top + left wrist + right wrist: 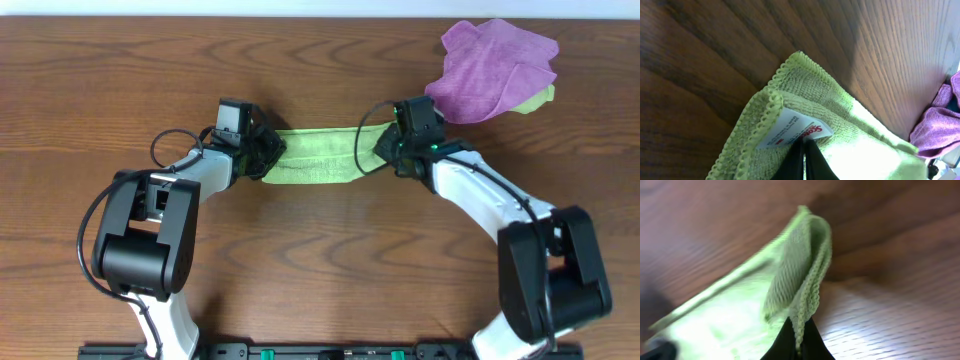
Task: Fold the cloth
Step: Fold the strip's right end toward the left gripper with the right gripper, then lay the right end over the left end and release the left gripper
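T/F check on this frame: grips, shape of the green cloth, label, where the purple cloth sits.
1. The left gripper and right gripper are both shut on the cloth. True.
2. The cloth lies spread flat as a full square. False: it is a narrow band held between the two grippers.
3. A white label shows on the cloth by the left gripper's fingers. True.
4. The purple cloth lies at the table's near left. False: it lies at the far right, just beyond the right gripper.

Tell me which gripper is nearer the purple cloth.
Right. The right gripper, gripping one end of the lime-green cloth, is beside the purple cloth; the left gripper grips the far end.
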Motion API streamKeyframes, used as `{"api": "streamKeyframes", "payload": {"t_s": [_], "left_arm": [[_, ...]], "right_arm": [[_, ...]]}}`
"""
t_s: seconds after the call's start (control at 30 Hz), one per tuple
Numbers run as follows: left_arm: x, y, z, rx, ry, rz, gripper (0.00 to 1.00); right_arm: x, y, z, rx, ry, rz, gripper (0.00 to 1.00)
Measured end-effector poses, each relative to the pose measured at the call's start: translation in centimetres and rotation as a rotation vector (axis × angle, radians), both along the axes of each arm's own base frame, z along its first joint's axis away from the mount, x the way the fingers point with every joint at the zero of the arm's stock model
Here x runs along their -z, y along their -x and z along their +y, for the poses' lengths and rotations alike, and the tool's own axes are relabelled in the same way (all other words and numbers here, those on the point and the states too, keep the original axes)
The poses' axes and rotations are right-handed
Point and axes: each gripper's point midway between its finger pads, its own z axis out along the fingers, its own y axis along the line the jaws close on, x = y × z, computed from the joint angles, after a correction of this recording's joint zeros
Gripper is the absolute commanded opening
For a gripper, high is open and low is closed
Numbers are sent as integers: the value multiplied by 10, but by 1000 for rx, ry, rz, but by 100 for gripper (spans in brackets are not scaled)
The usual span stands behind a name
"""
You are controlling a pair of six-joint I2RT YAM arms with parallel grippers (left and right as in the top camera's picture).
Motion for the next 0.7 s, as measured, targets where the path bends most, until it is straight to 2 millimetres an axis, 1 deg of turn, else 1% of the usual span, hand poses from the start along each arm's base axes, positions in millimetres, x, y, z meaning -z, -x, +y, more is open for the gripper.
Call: {"api": "streamKeyframes", "payload": {"t_s": [0.1,0.23,0.33,0.47,0.5,0.57,0.7], "left_arm": [[0,0,0,0,0,0,5],[0,0,0,0,0,0,6],[0,0,0,0,0,0,6],[0,0,0,0,0,-1,6],[0,0,0,0,0,-1,6],[0,0,0,0,0,-1,6],[0,0,0,0,0,-1,6]], "right_arm": [[-9,2,19,-51,-4,-26,1],[-13,7,40,-108,-7,-39,1],[-20,8,57,-154,-12,-64,1],[-33,6,78,-204,-30,-110,1],[-39,4,86,-223,-37,-130,1],[-45,2,92,-240,-44,-148,1],[-50,0,97,-262,-54,-167,1]]}}
